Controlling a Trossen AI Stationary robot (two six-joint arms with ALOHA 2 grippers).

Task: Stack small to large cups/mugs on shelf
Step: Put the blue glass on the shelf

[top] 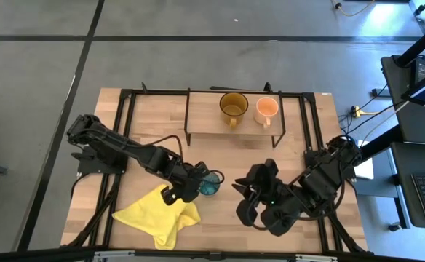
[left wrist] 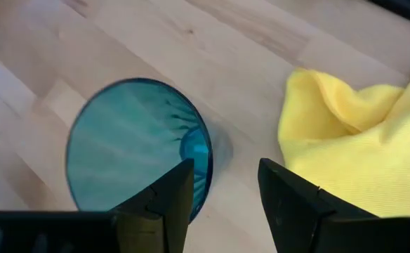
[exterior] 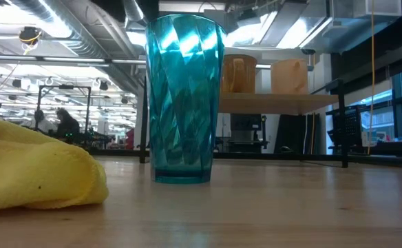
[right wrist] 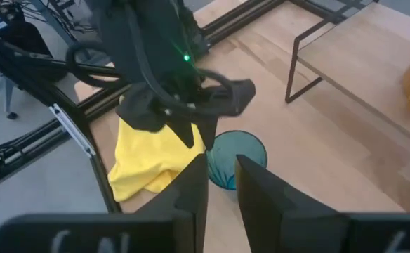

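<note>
Nearest you, at about 7 o'clock on the light-wood bench (top: 322, 218), a crumpled bright-yellow cloth (top: 158, 215) lies flat. Just beside it, toward 3 o'clock, the tall teal translucent tumbler (top: 210, 183) stands upright on the bench; in the low view it sits to the right of the cloth, apart from it by a small gap.

Your left end effector (top: 200, 179) hovers above the tumbler's rim on the cloth side. Its wrist view looks down into the tumbler's mouth, with the two dark fingers (left wrist: 171, 200) spread and nothing between them: it is released, and you cannot tell whether one finger touches the rim.

Your right end effector (top: 243, 198) hangs over the bench at about 5 o'clock, near the tumbler but apart from it. Its fingers (right wrist: 191, 188) show a narrow gap with nothing held, so it is slightly parted and empty.

Farther off, at 12 o'clock, the low light-wood shelf on thin black legs (top: 205, 120) carries the wide amber-yellow translucent mug (top: 233, 106) and, just beside it toward 3 o'clock, the small pale-orange mug (top: 266, 109). Both stand upright, side by side, not stacked.
</note>
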